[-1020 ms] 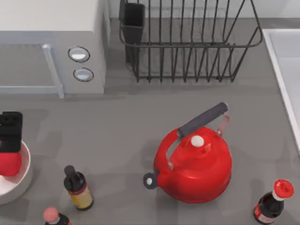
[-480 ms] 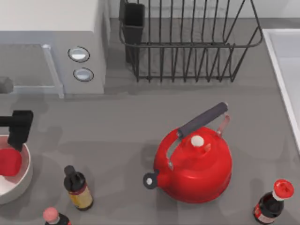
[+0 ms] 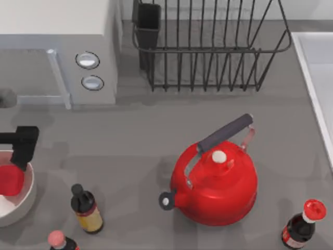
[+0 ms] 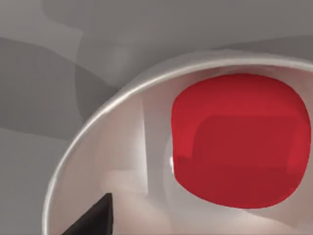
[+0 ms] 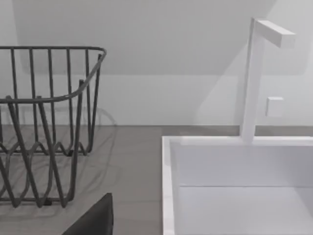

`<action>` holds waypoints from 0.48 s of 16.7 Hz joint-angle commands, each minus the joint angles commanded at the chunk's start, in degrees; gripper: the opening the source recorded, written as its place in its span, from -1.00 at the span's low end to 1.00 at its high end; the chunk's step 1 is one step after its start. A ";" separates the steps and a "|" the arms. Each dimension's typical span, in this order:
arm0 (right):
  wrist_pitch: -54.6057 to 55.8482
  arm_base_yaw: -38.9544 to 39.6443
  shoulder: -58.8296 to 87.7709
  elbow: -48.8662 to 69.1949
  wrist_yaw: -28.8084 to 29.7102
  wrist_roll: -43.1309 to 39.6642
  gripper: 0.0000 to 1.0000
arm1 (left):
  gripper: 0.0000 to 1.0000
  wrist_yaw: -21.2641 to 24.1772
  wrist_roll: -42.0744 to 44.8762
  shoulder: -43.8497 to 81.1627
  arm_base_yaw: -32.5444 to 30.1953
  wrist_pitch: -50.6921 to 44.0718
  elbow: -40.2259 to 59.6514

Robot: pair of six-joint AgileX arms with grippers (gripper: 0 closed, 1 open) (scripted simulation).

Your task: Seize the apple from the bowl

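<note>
At the far left edge of the top view, in the lower left of the frame, the white bowl (image 3: pixel 27 194) sits half cut off by the border, and the apple (image 3: pixel 10 179) lies inside it against the left side. The left gripper (image 3: pixel 21 148) hangs just above the bowl's upper rim, a dark block beside the apple rather than around it. Whether its fingers are spread or closed I cannot tell, since one dark finger (image 4: pixel 93 219) alone peeks into the lower left of the left wrist view. That view looks straight down into the bowl (image 4: pixel 88 127), with the apple (image 4: pixel 239 142) resting on the pale inside at centre right, free of any grip. The camera faces the fruit, which suggests the arm is lined up for a reach into the bowl; the grasp itself looks not yet made.

The right gripper is parked off to the side, its wrist view facing the dish rack (image 5: pixel 44 132) and the sink (image 5: pixel 234 181); its fingers' state cannot be told either.

The red kettle (image 3: pixel 216 182) stands well apart at lower centre, and a sauce bottle (image 3: pixel 87 209) sits just right of the bowl, close enough to matter when the arm lifts out.
</note>
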 joint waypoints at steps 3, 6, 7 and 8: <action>0.00 0.00 0.00 0.00 0.00 0.00 1.00 | 1.00 0.01 0.11 3.39 0.11 7.57 -3.89; 0.00 0.00 0.00 0.00 0.00 0.00 1.00 | 1.00 0.01 0.24 7.40 0.24 17.59 -8.62; 0.00 0.00 0.00 0.00 0.00 0.00 1.00 | 1.00 0.02 0.28 8.59 0.28 20.04 -10.03; 0.00 0.00 0.00 0.00 0.00 0.00 1.00 | 1.00 0.02 0.31 9.61 0.31 21.88 -11.21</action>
